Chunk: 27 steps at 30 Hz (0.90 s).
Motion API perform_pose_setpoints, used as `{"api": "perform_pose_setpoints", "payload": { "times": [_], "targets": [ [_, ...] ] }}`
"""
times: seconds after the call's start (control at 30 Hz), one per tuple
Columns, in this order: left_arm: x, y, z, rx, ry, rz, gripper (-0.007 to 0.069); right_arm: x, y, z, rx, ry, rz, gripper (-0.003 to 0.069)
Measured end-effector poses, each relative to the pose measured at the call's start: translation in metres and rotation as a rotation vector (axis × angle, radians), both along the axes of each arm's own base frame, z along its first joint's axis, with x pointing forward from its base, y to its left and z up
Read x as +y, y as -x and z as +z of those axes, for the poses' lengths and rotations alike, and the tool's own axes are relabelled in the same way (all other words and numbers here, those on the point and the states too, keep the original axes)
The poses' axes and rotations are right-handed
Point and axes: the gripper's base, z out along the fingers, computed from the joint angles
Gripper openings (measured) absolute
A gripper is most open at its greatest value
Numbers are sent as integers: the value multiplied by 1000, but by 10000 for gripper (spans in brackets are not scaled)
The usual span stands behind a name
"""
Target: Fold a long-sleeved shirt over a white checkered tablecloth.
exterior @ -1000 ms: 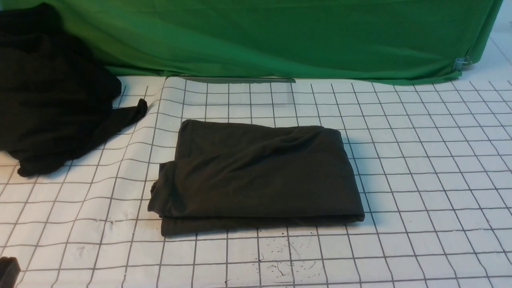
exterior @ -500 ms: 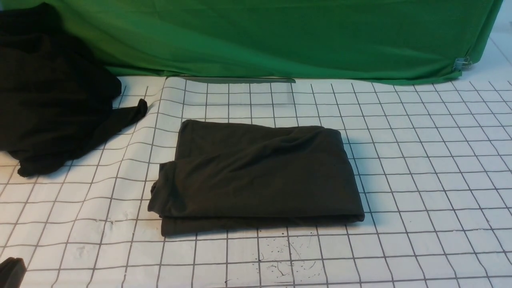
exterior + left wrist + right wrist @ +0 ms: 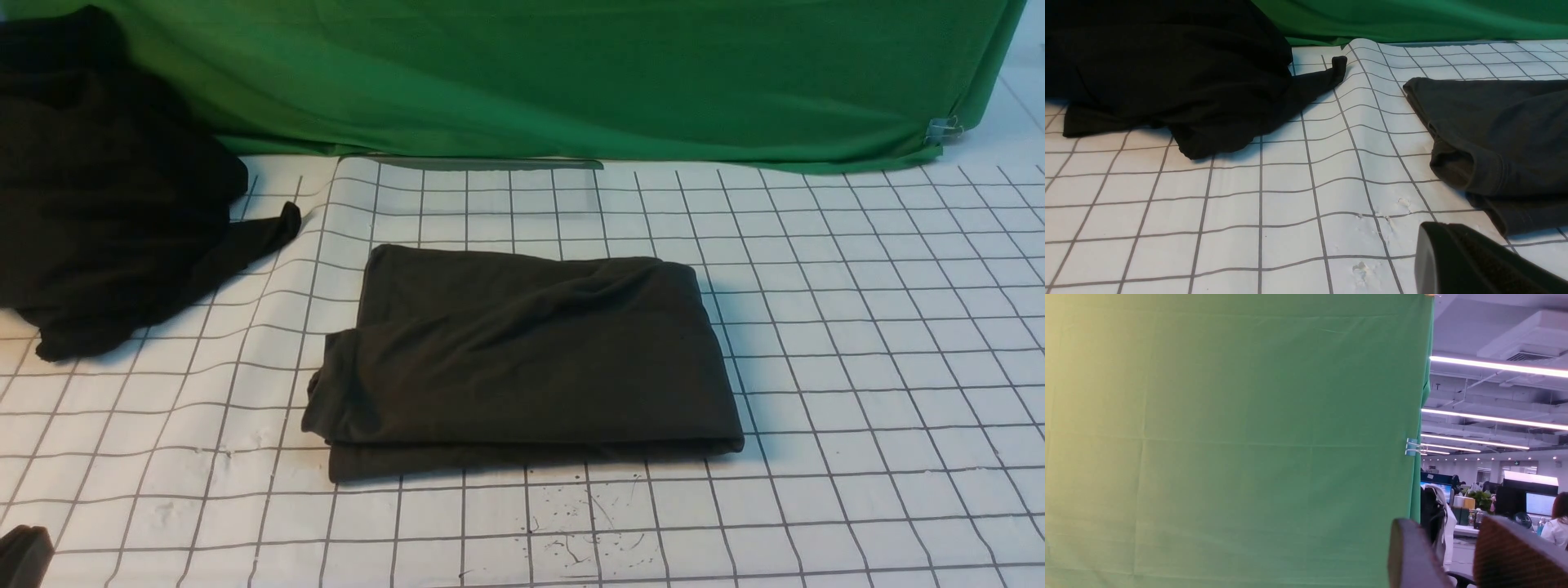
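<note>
The long-sleeved shirt (image 3: 522,351) lies folded into a dark charcoal rectangle in the middle of the white checkered tablecloth (image 3: 857,327), print hidden. Its folded edge (image 3: 1494,122) also shows in the left wrist view. My left gripper (image 3: 20,555) is only a dark tip at the near left corner, low over the tablecloth (image 3: 1290,196) and apart from the shirt; in the wrist view the left gripper (image 3: 1437,239) is shut with nothing in it. My right gripper (image 3: 1453,551) is outside the front view, raised and aimed at the backdrop, jaws apart and empty.
A shapeless black heap of cloth (image 3: 106,188) sits at the far left, one end trailing onto the tablecloth. A bright green cloth (image 3: 571,73) hangs along the back, held by a metal clip (image 3: 943,128) at the far right. Ink specks (image 3: 571,523) mark the near edge.
The left gripper's tip has shifted slightly at the near left corner. The shirt and the black heap have not moved.
</note>
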Motion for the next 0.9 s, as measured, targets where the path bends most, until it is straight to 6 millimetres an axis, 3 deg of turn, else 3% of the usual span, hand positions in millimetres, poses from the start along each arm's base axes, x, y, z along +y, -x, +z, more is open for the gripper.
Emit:
{"api": "perform_pose_setpoints", "payload": {
  "times": [0.27, 0.47, 0.8, 0.9],
  "targets": [
    [0, 0, 0, 0, 0, 0, 3, 0, 0, 0, 1, 19, -7, 237],
    [0, 0, 0, 0, -3, 0, 3, 3, -6, -12, 101, 104, -14, 238],
    [0, 0, 0, 0, -3, 0, 3, 5, -26, -64, 284, 103, -1, 238],
    [0, 0, 0, 0, -3, 0, 3, 5, -35, -102, 394, 148, -7, 239]
  ]
}}
